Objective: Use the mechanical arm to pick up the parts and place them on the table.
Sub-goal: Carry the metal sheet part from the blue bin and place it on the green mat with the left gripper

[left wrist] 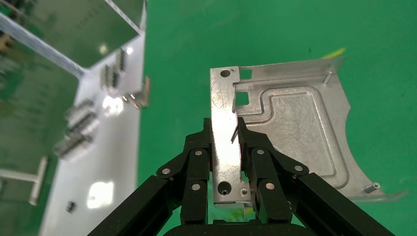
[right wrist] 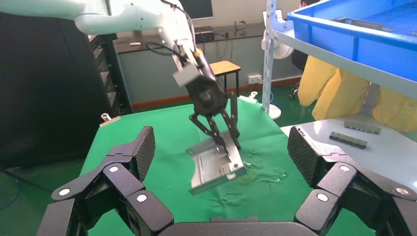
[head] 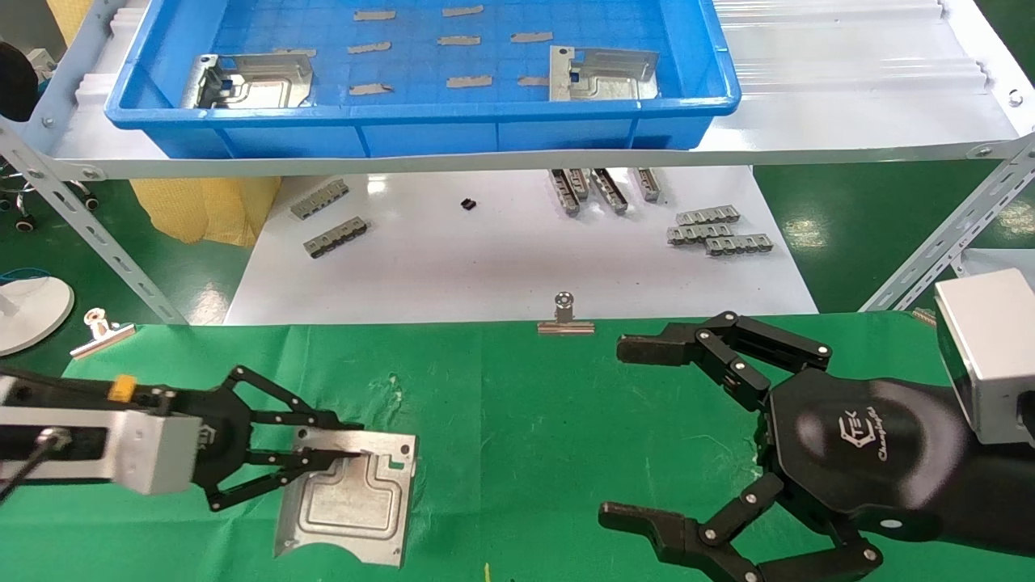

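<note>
My left gripper (head: 356, 449) is shut on the bent edge of a silvery stamped part (head: 348, 501), over the left side of the green table (head: 525, 420). The left wrist view shows its fingers (left wrist: 196, 162) clamping the part's (left wrist: 295, 128) narrow flange. Seen from the right wrist, the part (right wrist: 216, 167) hangs tilted under the left gripper (right wrist: 223, 142), its lower edge well above the cloth. My right gripper (head: 618, 432) stands wide open and holds nothing over the table's right side. Two more parts (head: 251, 81) (head: 602, 74) lie in the blue bin (head: 420, 113) on the shelf.
Small grey strips (head: 720, 229) lie on the white tabletop beyond the green cloth, under the shelf. Metal binder clips (head: 566, 319) (head: 101, 327) hold the cloth's far edge. Slanted shelf struts (head: 946, 242) stand at both sides.
</note>
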